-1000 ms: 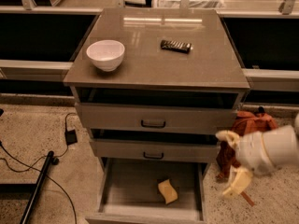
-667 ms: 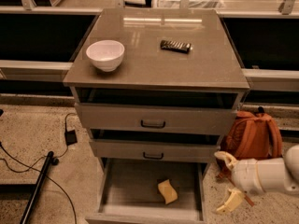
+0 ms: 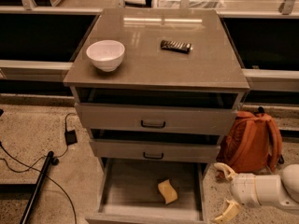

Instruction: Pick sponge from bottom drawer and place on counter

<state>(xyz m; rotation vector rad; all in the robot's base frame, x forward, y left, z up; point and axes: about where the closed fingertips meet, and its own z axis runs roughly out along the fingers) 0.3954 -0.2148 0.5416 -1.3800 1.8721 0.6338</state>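
A small yellow sponge (image 3: 167,191) lies on the floor of the open bottom drawer (image 3: 126,190), right of its middle. The glossy grey-brown counter (image 3: 154,64) tops the drawer cabinet. My gripper (image 3: 225,191) is low at the right, just outside the drawer's right side and level with the sponge. Its two pale fingers (image 3: 224,170) stand wide apart, pointing left, with nothing between them. The white arm reaches in from the right edge.
A white bowl (image 3: 105,55) and a dark flat snack bar (image 3: 175,46) sit on the counter. Two upper drawers with dark handles (image 3: 153,124) are slightly open. An orange backpack (image 3: 251,141) leans right of the cabinet. Cables and a dark pole (image 3: 39,181) lie on the floor at left.
My gripper and arm have dropped lower and moved slightly to the left, uncovering the orange backpack. The sponge, bowl and snack bar have not moved.
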